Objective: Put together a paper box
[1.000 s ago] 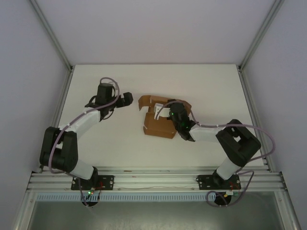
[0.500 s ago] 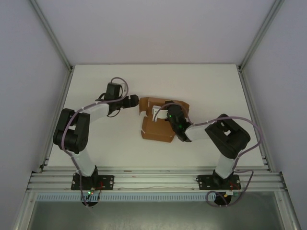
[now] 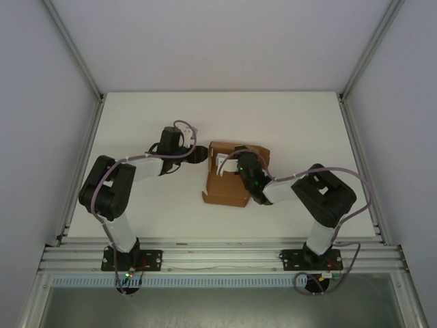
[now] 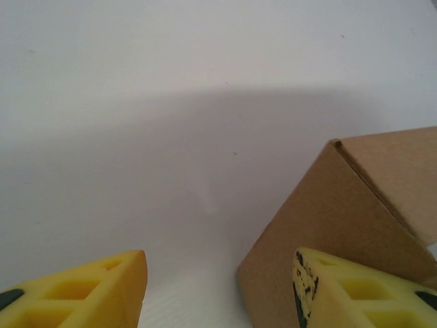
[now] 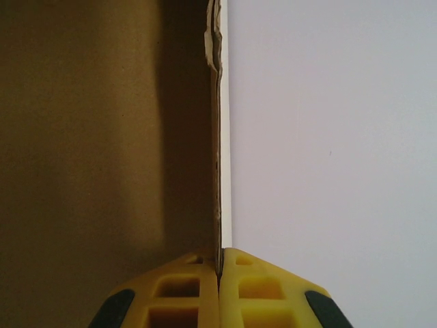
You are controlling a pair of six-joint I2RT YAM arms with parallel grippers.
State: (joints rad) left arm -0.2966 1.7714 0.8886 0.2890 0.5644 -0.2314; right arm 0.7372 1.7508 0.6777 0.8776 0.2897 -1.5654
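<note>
Top view: we see the paper box [image 3: 225, 186] on the table [image 3: 136, 123], just right of the left hand [image 3: 199, 156] and beneath the right hand [image 3: 229, 164]; left wrist view: the left hand is part open, a box corner at its right side; right wrist view: the right hand pinches a thin box wall.

Table: a white, matt top [image 3: 136, 123] is seen; a soft grey shadow is cast across it in the left wrist view.
Back panel: a plain pale wall [image 3: 218, 41] is set behind the table's far edge.
Side panels: pale walls [image 3: 34, 137] are set at left and right.
Corner posts: two aluminium bars [image 3: 72, 48] are seen slanting up from the far corners.
Front rail: grooved aluminium [image 3: 218, 254] is laid across the near edge.
Wire: a thin red line [image 3: 218, 266] is strung along that rail.
Slotted strip: a pale band [image 3: 218, 281] is run just below the rail.
</note>
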